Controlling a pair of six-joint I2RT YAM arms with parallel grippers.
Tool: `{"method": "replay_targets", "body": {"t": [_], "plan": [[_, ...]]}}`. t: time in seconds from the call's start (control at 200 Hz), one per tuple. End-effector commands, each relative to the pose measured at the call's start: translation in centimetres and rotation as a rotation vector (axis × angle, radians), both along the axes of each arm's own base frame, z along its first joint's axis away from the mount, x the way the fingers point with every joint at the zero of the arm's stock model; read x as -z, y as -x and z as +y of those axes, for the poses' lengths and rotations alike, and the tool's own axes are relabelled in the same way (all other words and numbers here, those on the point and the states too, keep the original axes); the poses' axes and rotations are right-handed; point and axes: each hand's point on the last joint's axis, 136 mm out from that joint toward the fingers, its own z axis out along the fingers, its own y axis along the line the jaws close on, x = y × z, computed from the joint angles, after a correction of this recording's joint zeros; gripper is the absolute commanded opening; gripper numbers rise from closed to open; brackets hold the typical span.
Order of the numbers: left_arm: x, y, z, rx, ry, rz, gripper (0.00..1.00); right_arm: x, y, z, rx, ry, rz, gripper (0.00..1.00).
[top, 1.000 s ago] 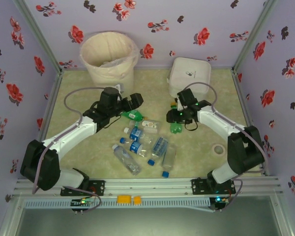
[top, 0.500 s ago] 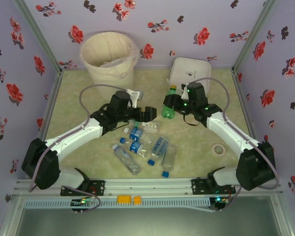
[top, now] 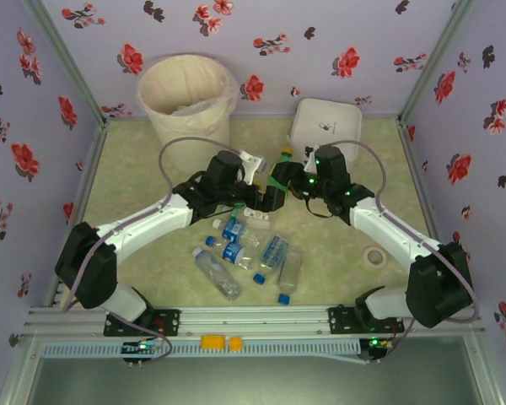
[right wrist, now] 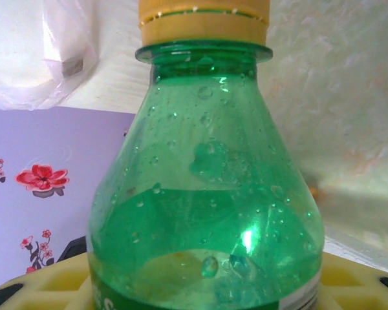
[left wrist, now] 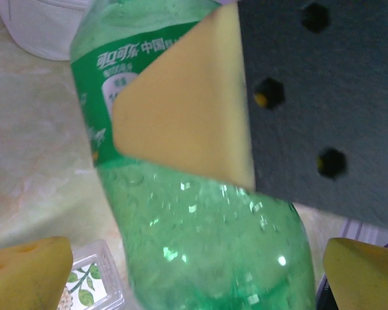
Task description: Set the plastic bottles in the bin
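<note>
Top external view: pinching the green bottle [top: 278, 173] clear of the surface [top: 135, 169] with the right pincer [top: 289, 178]!
Holding it just in front of the white box [top: 325, 126], well apart from the bin [top: 181, 126]; flanking it with the left pincer [top: 268, 197], spread wide, with the other bottles [top: 244, 249] scattered below, mid-surface.

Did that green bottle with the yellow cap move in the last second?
Yes. Seen from above, the green bottle went up and left, from the table in front of the white box to beside its near-left corner.
</note>
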Motion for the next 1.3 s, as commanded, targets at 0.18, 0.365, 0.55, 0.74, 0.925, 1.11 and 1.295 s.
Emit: {"method": "replay_targets", "body": {"t": [0.18,0.365,0.55,0.74,0.925,1.11,1.295], "plan": [[0.0,-0.2,-1.0,0.029,0.005,-0.008,0.74,-2.0,-0.4,2.2,-0.048,-0.054,-0.023,0.43],[0.4,0.2,-0.1,0.008,-0.014,-0.006,0.48,-1.2,-0.2,2.5,-0.042,-0.044,-0.013,0.44],[0.3,-0.3,1.3,-0.062,-0.036,-0.036,0.44,-1.7,-0.3,2.2,-0.033,-0.031,-0.032,0.61],[-0.2,-1.3,3.3,-0.160,-0.037,-0.057,0.44,-2.3,-1.0,0.4,0.006,0.006,-0.040,0.71],[-1.0,-1.5,5.0,-0.207,-0.039,-0.079,0.44,-3.6,-1.7,-1.9,0.051,-0.009,-0.055,0.72],[-5.0,-2.4,7.0,-0.273,-0.016,-0.160,0.43,-3.1,-2.0,-3.6,0.067,0.089,-0.057,0.78],[-11.8,-4.6,9.3,-0.329,0.031,-0.277,0.42,-0.6,-1.9,-4.5,0.097,0.155,-0.011,1.00]]}}
